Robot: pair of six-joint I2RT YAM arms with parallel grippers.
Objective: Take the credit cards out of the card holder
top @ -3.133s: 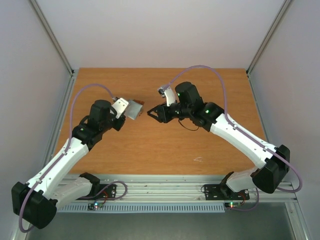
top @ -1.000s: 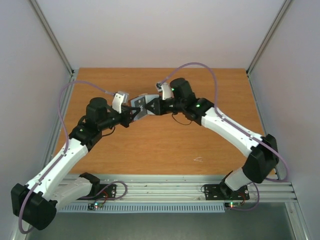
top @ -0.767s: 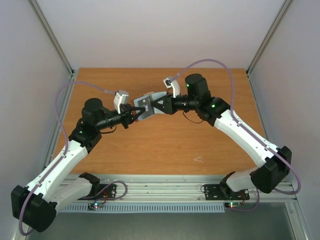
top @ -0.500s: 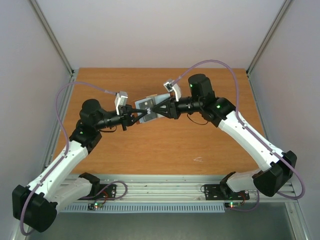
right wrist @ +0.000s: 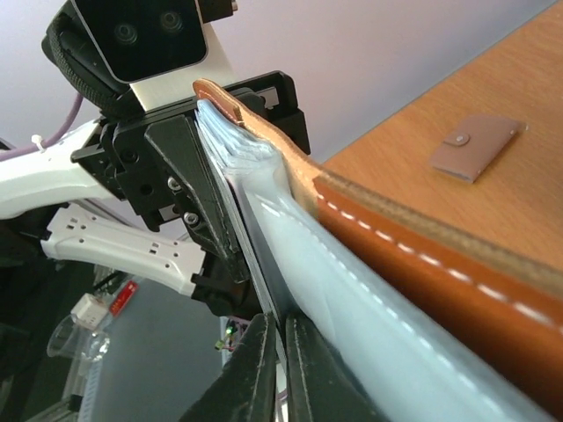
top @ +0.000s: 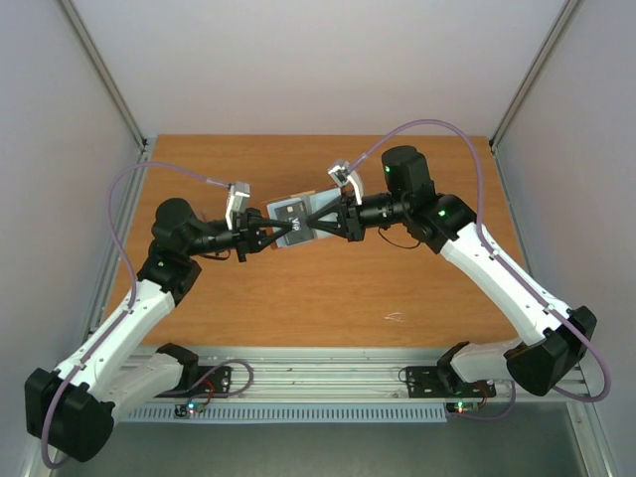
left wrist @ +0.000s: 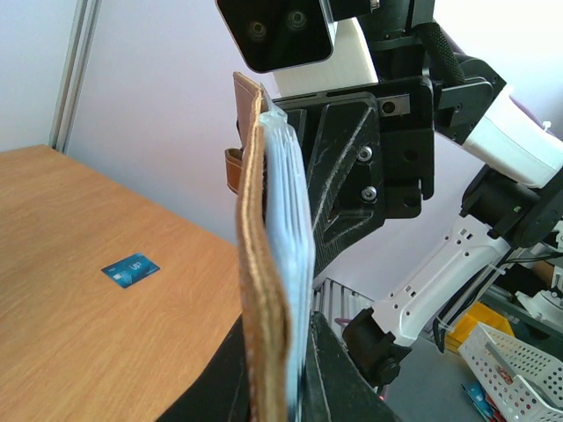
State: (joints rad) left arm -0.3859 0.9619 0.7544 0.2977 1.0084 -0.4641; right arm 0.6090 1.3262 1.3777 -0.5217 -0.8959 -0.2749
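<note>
Left gripper (top: 260, 238): jaws clamped on the left edge of the card holder (top: 291, 225), which is held clear of the table (top: 298, 298); the holder hangs between the two grippers, above the middle of the table, somewhat to the far side; in the left wrist view it is seen edge-on, brown leather on one face and pale blue-grey pockets on the other; closing tab (left wrist: 233, 171) projects from the leather face; black credit card (top: 287, 211), white print visible, sits in the holder's left half; blue credit card (left wrist: 130, 270) lies flat on the table, well apart from the holder; right gripper (top: 321, 221): jaws drawn almost together at the holder's middle, on the pocket side; whether they pinch a card or a pocket layer cannot be told.
</note>
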